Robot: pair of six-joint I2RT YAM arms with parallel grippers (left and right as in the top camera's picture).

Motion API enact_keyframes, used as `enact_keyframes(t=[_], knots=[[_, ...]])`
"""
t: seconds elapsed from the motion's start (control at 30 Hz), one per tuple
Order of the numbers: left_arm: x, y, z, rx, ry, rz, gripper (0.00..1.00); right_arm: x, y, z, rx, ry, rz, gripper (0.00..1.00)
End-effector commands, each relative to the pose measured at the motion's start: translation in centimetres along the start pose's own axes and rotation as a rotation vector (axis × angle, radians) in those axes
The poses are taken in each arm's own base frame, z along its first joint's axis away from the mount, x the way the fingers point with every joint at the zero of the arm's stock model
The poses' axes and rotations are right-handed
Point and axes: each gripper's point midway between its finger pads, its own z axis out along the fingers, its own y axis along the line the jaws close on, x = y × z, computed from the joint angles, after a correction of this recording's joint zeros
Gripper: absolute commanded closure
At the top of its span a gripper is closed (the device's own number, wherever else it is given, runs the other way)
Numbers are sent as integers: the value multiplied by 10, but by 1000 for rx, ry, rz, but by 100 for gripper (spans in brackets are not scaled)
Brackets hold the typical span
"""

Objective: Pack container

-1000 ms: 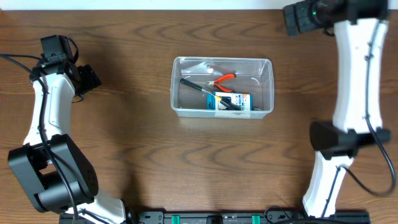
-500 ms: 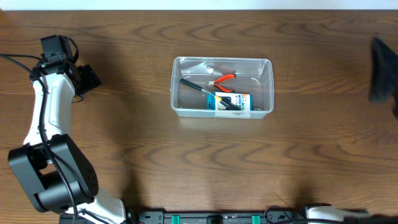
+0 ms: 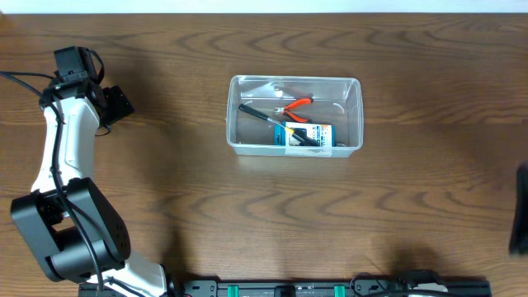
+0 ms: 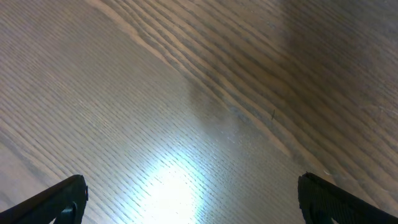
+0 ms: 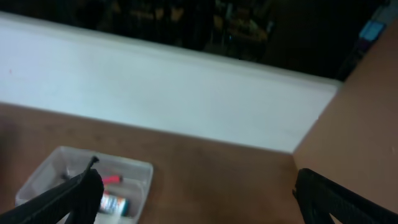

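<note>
container (image 3: 233, 115): clear tub on the table (image 3: 165, 190), near the middle and a little toward the far edge, long side running left to right, upright and open at the top.
contents: pliers (image 3: 297, 105) with red handles lie in the far half; a black tool (image 3: 257, 113) lies slanted from the far left corner toward the middle; a packet (image 3: 309, 134) with a blue label lies along the near wall. the black tool's tip reaches over the packet; the pictures do not show whether they touch.
left arm (image 3: 62, 157): white, at the left side of the table, well apart from the container.
left gripper (image 4: 193, 200): released, jaws spread wide, the two dark fingertips (image 4: 65, 198) showing only in the bottom corners of the wrist view; nothing between them but bare wood grain with a bright glare.
right gripper (image 5: 202, 196): released, jaws spread wide and holding nothing; its view is blurred and looks across the table toward a white wall (image 5: 155, 93), with the container low on the left, just behind the left fingertip.
dark blur (image 3: 520, 216): a smeared shape at the right edge of the overhead view, well apart from the container; too blurred to tell which part it is.
contact: neither gripper touches the container or anything in it.
</note>
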Motion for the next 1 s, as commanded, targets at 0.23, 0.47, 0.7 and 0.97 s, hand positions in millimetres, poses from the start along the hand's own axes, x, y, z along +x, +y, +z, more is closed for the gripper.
enact_keyframes(t=[0.23, 0.47, 0.7, 0.97], knots=[[-7, 2, -1, -10, -12, -6, 2, 93, 14, 30, 0, 92, -3, 1], [-7, 2, -1, -10, -12, -6, 2, 153, 41, 77, -71, -6, 83, 1], [-7, 2, -1, -10, -12, -6, 2, 207, 46, 121, -36, -138, 209, 1], [-7, 2, -1, -10, -12, -6, 2, 256, 53, 161, -32, -167, 256, 1]])
